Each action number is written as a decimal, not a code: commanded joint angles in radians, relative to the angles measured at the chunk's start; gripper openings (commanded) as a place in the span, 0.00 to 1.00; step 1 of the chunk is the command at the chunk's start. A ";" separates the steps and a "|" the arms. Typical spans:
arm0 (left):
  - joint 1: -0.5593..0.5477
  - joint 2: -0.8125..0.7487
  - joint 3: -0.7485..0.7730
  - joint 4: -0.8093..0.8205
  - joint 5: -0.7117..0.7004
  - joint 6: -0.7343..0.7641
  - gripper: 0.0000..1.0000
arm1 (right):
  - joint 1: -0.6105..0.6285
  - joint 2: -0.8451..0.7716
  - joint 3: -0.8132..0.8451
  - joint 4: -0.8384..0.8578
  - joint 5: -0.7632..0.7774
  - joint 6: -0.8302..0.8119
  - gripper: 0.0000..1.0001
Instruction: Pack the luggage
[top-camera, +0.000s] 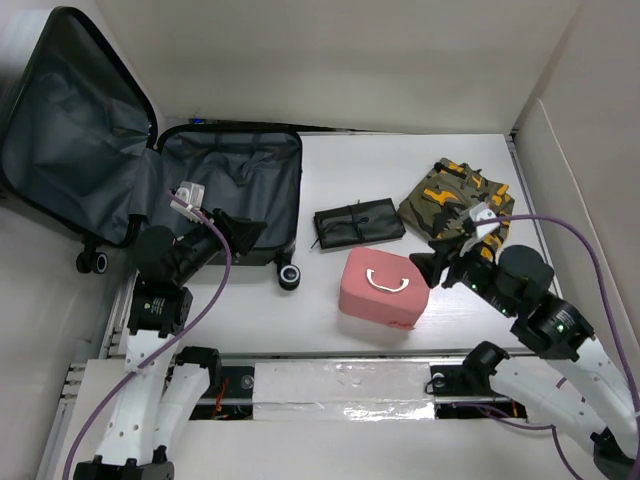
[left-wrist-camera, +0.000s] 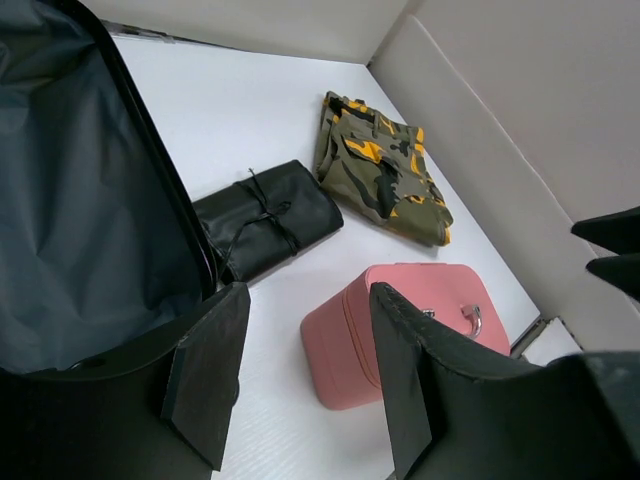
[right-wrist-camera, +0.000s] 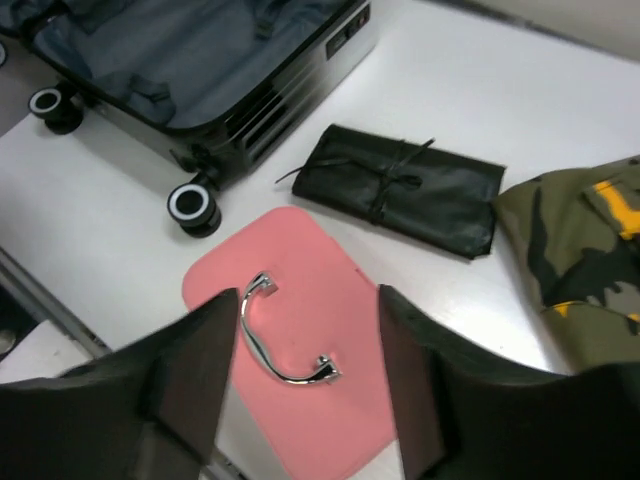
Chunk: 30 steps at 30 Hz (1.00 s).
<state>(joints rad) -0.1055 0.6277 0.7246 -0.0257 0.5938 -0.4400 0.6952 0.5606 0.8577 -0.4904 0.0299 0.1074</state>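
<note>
One luggage (top-camera: 240, 180), pink case (top-camera: 380, 290), roll (top-camera: 358, 225), garment (top-camera: 450, 195); left end effector (left-wrist-camera: 310, 305), right end effector (right-wrist-camera: 305, 305) spread.

The luggage (top-camera: 230, 180) is recorded lying open, lid raised, beneath and beyond the left tool (top-camera: 245, 235). A pink case (top-camera: 380, 290) is noted just left of the right tool (top-camera: 432, 266), and a camouflage garment (top-camera: 455, 195) just beyond it. A black tied pouch (top-camera: 358, 224) is observed between both tools on the white bench (top-camera: 400, 160).

Colours logged on the white table (top-camera: 400, 160):
Suitcase (top-camera: 230, 190) is lined dark grey; box (top-camera: 385, 290) is coloured pink, handle (right-wrist-camera: 283, 345) silver; pouch (top-camera: 358, 223) black; cloth (top-camera: 455, 195) is patterned in green, black, orange camouflage.
</note>
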 joint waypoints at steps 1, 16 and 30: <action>-0.003 -0.005 0.025 0.040 0.014 0.020 0.49 | 0.006 -0.045 0.044 0.007 0.074 -0.014 0.58; -0.003 -0.019 0.001 0.038 -0.022 0.038 0.07 | 0.015 0.138 0.041 -0.013 -0.009 -0.046 0.10; -0.003 -0.029 0.002 0.027 -0.043 0.047 0.20 | 0.181 0.441 0.043 -0.037 0.016 -0.025 0.38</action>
<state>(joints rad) -0.1055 0.6064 0.7242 -0.0288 0.5480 -0.4034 0.8558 0.9886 0.8745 -0.5304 0.0292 0.0830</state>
